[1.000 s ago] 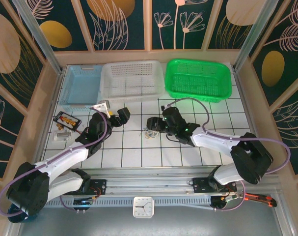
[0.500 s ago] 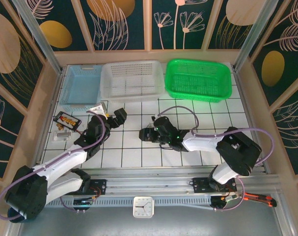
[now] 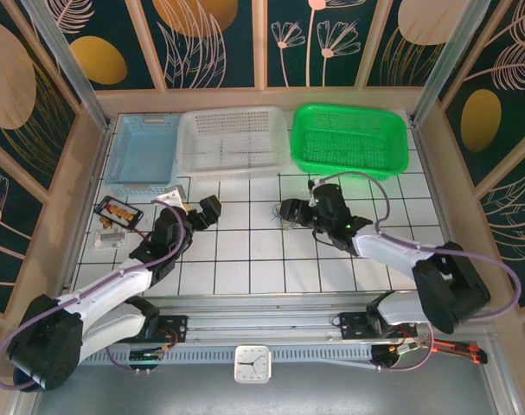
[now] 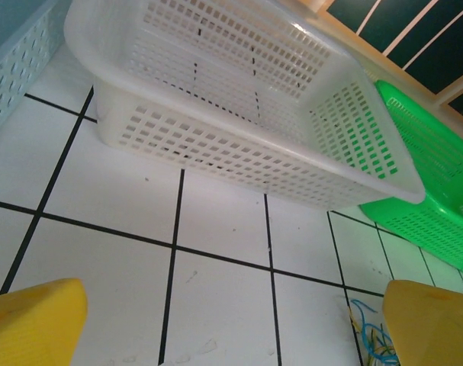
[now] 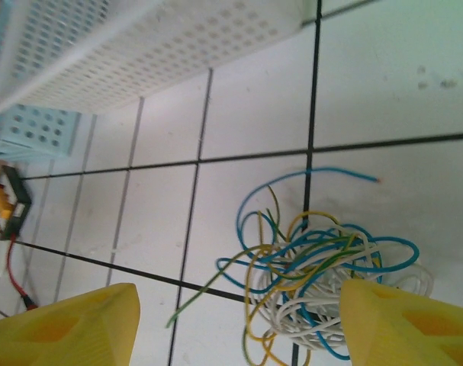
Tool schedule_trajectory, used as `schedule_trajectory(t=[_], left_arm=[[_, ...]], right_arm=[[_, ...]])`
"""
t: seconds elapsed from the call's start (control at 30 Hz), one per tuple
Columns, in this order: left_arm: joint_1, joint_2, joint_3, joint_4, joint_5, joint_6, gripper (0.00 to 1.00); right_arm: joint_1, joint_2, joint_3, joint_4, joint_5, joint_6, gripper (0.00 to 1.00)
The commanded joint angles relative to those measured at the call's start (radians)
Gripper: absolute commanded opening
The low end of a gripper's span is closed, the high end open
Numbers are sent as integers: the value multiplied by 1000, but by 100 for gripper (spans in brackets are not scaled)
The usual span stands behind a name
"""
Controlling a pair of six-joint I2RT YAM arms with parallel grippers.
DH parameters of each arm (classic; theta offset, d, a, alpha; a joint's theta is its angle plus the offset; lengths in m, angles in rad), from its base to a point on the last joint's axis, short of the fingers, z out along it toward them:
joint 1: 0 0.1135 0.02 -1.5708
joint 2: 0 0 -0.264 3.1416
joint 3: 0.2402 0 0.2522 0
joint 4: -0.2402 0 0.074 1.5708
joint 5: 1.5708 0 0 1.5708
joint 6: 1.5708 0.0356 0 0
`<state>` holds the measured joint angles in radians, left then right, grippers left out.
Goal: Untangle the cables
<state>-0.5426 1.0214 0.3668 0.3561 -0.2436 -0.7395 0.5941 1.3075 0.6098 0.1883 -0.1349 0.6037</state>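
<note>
The cables (image 5: 323, 278) are a loose tangle of blue, yellow, green and white wires lying on the white tiled table (image 5: 254, 107). In the right wrist view they sit between my right gripper's yellow fingers (image 5: 403, 328), close to the right-hand one, and no finger touches them. My right gripper (image 5: 235, 335) is open. From above it hovers (image 3: 290, 210) just over the far side of the cables (image 3: 287, 226). My left gripper (image 3: 206, 210) stands wide open with nothing in it, about two tiles left of them. The cables' edge (image 4: 368, 339) shows by its right finger.
Three baskets line the far edge: blue (image 3: 145, 151), white (image 3: 234, 141) and green (image 3: 350, 138). A small black tray (image 3: 117, 210) with red and yellow pieces and a white block (image 3: 106, 235) lie at the left. Bare tiles stretch in front of the cables.
My right gripper swung to the near left, then back to the far right. The tangle now lies about half a tile further right. My left gripper barely moved.
</note>
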Motion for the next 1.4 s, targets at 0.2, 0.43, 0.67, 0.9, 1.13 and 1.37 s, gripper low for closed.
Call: schedule_trajectory(t=[0.2,0.43,0.67,0.9,1.13,1.37], left_arm=[[-6,41,21,34,48,-4,99],[-6,166,134,-4,176,17,99],[-26,321,223,30,374,-10,92],[-116,432,293,39,388,6,91],[-179,523,352,45,392,28,88],[-219,601,420,31,431,51,71]], right_arm=[[-125,-2,-7,4,-52,-32,71],[-120,109,-7,122,-180,5,66],[-108,146,-31,151,-168,23,62],[-108,138,-53,168,-157,29,61],[-109,138,-78,184,-137,33,60],[-109,144,-104,213,-135,44,60]])
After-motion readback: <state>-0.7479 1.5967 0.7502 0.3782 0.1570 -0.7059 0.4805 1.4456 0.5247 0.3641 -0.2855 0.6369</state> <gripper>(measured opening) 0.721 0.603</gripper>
